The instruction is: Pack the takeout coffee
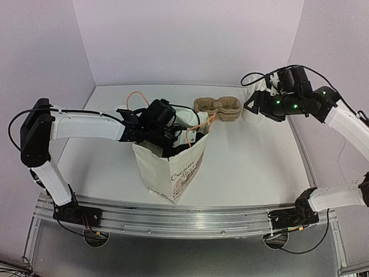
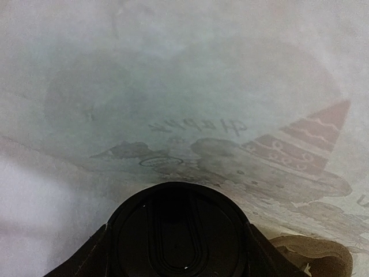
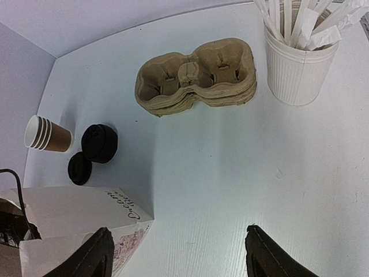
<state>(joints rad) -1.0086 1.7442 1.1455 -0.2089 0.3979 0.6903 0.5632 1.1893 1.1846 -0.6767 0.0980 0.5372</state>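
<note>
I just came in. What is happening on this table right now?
The left gripper is down inside the white paper bag. Its fingers are on either side of the black lid of the takeout coffee, which it seems to be holding. The right gripper hangs open and empty above the table, near the stack of cardboard cup carriers and the white cup of wrapped sticks. Spare brown cups and black lids sit next to the bag.

The takeout coffee [image 2: 179, 231] is inside the white paper bag [image 2: 173, 86]. Only its round black lid shows, apparently clasped between the fingers of the left claw [image 2: 179, 259]; the cup beneath is hidden.
</note>
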